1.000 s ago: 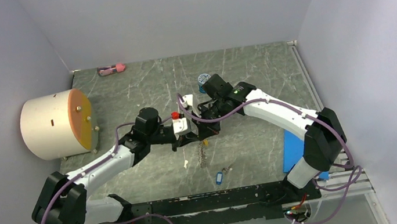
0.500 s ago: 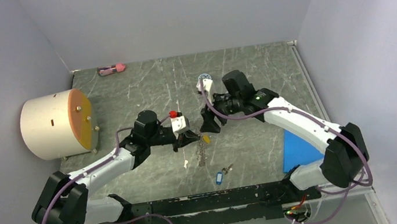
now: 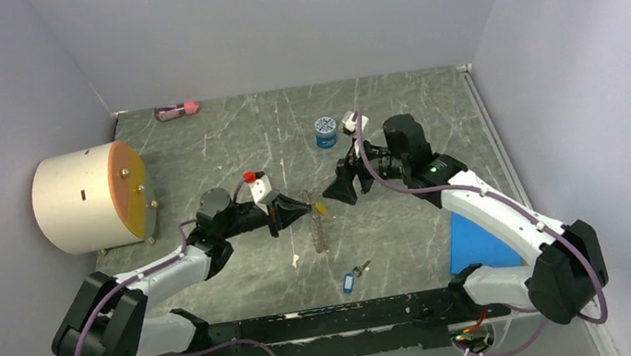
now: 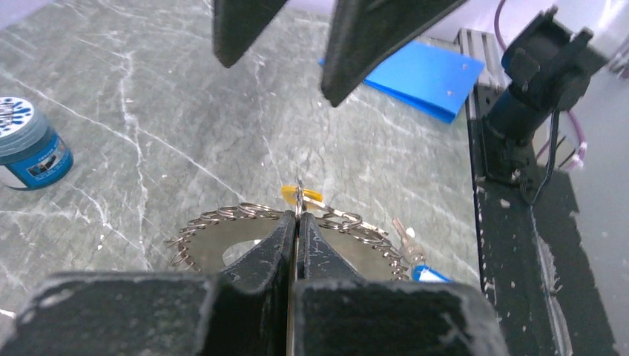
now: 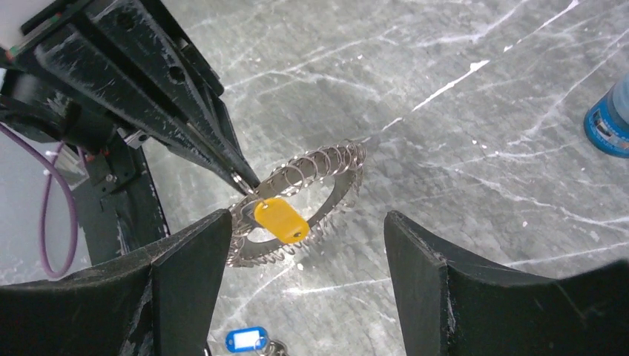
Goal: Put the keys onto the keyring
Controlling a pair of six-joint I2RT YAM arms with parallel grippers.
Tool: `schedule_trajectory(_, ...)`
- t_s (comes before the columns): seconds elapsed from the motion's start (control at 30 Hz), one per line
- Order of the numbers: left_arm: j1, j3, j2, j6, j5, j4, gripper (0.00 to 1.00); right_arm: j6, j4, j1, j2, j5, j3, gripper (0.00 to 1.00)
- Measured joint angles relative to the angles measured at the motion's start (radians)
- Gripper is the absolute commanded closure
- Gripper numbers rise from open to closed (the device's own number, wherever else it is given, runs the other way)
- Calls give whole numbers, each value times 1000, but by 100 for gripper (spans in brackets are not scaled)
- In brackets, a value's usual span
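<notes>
My left gripper (image 3: 304, 206) is shut on the rim of the keyring (image 3: 317, 231), a coiled metal loop hanging on edge above the table. The wrist view shows its jaws pressed together on the keyring (image 4: 222, 216). A yellow-headed key (image 5: 280, 220) dangles from the ring right at the left fingertips (image 5: 248, 180). My right gripper (image 3: 343, 189) stands open just right of it, with the yellow key (image 4: 305, 196) in front of its spread fingers and touching neither. The blue-tagged key (image 3: 348, 282) lies flat on the table below, also seen as the blue key (image 5: 245, 340).
A small blue jar (image 3: 325, 131) stands behind the grippers. A large white cylinder with an orange face (image 3: 91, 198) lies at the left, a pink item (image 3: 177, 111) at the back wall, and a blue pad (image 3: 478, 244) at the right near the black front rail (image 3: 332, 320).
My right gripper opened, let go of the yellow key and drew back to the right. The left gripper shifted slightly left, keeping the ring; the yellow key now hangs from it.
</notes>
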Motion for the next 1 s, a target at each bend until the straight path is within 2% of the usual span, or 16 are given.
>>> schedule_trajectory(0.23, 80, -61, 48, -178, 34, 312, 98, 74, 93, -4, -53, -12, -33, 24)
schedule_trajectory(0.37, 105, -73, 108, -262, 62, 494, 97, 114, 144, -7, -53, -36, -34, 40)
schedule_trajectory(0.5, 113, -73, 167, -327, 100, 640, 97, 167, 209, -7, -34, -105, -35, 50)
schedule_trajectory(0.73, 116, -71, 187, -367, 168, 710, 97, 256, 303, -6, 54, -241, -35, 52)
schedule_trajectory(0.9, 116, -62, 187, -382, 194, 719, 97, 286, 369, -1, 77, -321, -35, 65)
schedule_trajectory(1.0, 116, -58, 187, -386, 201, 721, 97, 293, 387, 4, 96, -356, -32, 65)
